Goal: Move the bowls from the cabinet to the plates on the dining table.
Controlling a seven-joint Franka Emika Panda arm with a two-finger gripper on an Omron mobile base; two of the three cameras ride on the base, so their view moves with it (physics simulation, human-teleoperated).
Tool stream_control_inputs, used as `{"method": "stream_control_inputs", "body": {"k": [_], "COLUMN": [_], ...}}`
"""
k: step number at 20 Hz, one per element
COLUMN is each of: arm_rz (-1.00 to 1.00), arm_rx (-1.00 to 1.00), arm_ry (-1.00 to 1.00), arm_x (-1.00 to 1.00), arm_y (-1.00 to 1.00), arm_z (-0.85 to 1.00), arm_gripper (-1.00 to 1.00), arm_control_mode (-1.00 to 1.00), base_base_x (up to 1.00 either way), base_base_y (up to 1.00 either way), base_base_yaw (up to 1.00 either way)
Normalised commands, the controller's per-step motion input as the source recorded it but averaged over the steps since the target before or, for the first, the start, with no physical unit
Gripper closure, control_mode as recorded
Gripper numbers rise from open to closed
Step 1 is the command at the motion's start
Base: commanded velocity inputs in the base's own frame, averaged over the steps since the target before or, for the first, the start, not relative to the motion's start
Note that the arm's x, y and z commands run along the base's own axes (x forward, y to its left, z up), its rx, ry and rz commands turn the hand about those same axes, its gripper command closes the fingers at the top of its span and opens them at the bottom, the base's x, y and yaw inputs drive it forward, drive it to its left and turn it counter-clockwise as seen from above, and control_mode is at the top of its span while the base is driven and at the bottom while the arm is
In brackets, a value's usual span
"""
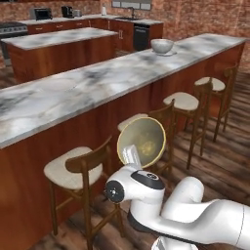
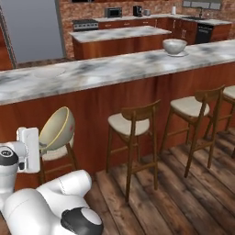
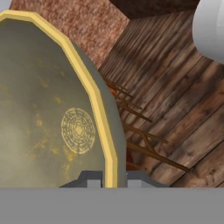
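gripper is clenched on the rim of the tan bowl, holding it on edge, low in front of the dining table, beside the stools. its fingertips are mostly hidden behind the rim; in the hand view only two grey stubs straddle the yellow rim at the bottom. the bowl's mouth faces back toward the base, showing a round pattern on its floor; in the hand view its left part is cut off by the frame. the pale bowl sits on a plate toward the far end of the table; the plate is a thin sliver under it, hard to make out. any other plate on the table cannot be made out against the marble.
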Motion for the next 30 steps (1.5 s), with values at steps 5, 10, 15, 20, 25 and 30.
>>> {"method": "stream_control_inputs", "body": {"k": [5,10,15,20,25,30], "arm_rz": [0.00,0.00,0.00,0.00,0.00,0.00], "arm_rx": [0.00,0.00,0.00,0.00,0.00,0.00], "arm_ry": [0.00,0.00,0.00,0.00,0.00,0.00], "arm_x": [0.00,0.00,0.00,0.00,0.00,0.00], "arm_y": [0.00,0.00,0.00,0.00,0.00,0.00], "arm_z": [0.00,0.00,0.00,0.00,0.00,0.00], "arm_gripper": [1.00,1.00,1.00,1.00,1.00,1.00], "arm_control_mode": [1.00,1.00,1.00,1.00,1.00,1.00], "base_base_x": [0.19,0.30,0.19,0.02,0.00,-0.04], "base_base_y": [0.55,0.40,0.37,0.26,0.07,0.00], "base_base_yaw": [-0.16,-0.15,-0.13,-0.09,-0.01,0.00]}}
